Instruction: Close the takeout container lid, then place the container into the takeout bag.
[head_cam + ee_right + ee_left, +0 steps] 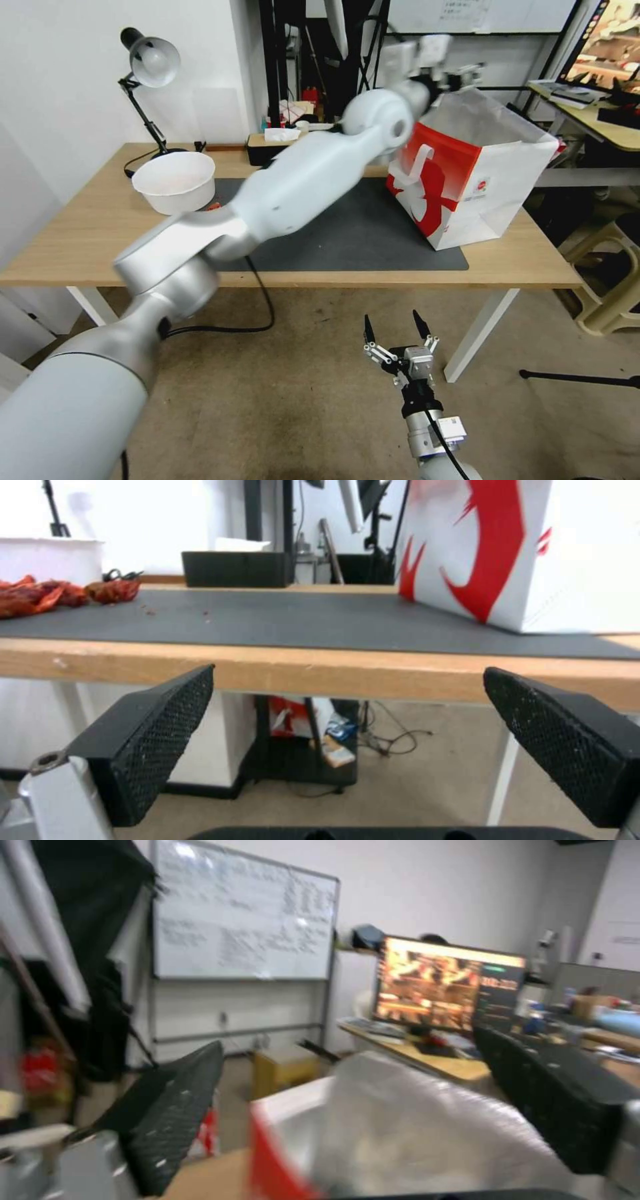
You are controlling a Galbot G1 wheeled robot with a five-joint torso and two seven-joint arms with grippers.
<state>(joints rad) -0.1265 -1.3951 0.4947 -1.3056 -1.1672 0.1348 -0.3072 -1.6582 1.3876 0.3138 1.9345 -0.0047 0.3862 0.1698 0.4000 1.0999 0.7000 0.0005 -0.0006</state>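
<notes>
**Left arm reaches over the takeout bag; right pincer waits in front of the counter**

The left arm stretches from the lower left of the head view across the counter to the open top of the takeout bag; the left pincer sits high above the bag's far rim, blurred in that view; in the left wrist view its two dark fingers stand wide apart with nothing between them, and the bag's silvery lining lies just beneath; the takeout bag stands upright on the right end of the dark mat, its red-and-white side and white strap handle facing the robot; whether the takeout container lies inside the bag I cannot tell.

The right pincer hangs in front of the counter's near edge, about level with the counter top, pointing forward; its black fingers are spread wide and hold nothing.

A white bowl rests near the mat's left end; a desk lamp stands behind it.
</notes>
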